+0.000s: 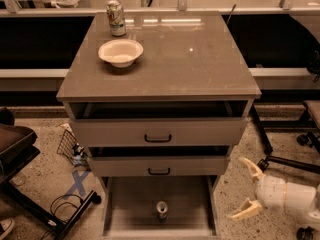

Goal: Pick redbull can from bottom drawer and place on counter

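Note:
The redbull can [162, 210] stands upright in the middle of the bottom drawer [130, 219], which is pulled open at the foot of the grey cabinet. The counter [190, 59] is the cabinet's glossy grey-brown top. My gripper [247, 189] is at the lower right, beside the open drawer and to the right of the can, at about the drawer's height. Its two pale fingers [250, 166] are spread wide apart and hold nothing.
On the counter stand a white bowl [120, 52] and a green-and-white can [116, 18] at the back left. The two upper drawers [158, 131] stand slightly open. A black chair base [280, 159] is on the right, a black stand and cables [60, 209] on the left.

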Robot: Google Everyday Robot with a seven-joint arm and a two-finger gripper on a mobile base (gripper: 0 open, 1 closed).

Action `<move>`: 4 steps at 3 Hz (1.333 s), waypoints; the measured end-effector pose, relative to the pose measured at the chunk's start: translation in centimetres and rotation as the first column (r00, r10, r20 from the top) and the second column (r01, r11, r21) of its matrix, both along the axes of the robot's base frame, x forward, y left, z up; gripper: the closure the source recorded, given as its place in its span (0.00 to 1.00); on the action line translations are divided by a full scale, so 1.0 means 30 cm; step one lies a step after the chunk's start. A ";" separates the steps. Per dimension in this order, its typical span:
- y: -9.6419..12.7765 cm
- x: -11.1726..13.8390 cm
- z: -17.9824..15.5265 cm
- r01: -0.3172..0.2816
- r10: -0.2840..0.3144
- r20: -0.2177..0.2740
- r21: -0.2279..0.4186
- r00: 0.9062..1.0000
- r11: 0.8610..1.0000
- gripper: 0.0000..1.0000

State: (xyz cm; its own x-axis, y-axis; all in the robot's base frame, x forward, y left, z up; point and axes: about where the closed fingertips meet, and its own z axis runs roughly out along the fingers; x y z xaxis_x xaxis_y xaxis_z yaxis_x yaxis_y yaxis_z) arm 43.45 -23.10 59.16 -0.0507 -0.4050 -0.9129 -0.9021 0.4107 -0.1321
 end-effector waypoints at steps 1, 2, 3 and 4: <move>0.025 0.026 -0.249 -0.019 0.019 0.008 0.033 1.000 0.999 0.00; 0.060 0.038 -0.393 -0.047 0.048 -0.006 0.052 0.999 0.998 0.00; 0.060 0.038 -0.393 -0.047 0.048 -0.006 0.052 0.999 0.998 0.00; 0.097 0.063 -0.480 -0.067 0.069 -0.040 0.034 0.997 0.997 0.00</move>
State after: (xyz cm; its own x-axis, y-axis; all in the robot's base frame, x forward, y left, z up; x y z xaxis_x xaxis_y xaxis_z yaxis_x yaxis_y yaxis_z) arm 45.35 -20.19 44.77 -0.0616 -0.3785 -0.9235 -0.9325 0.3518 -0.0820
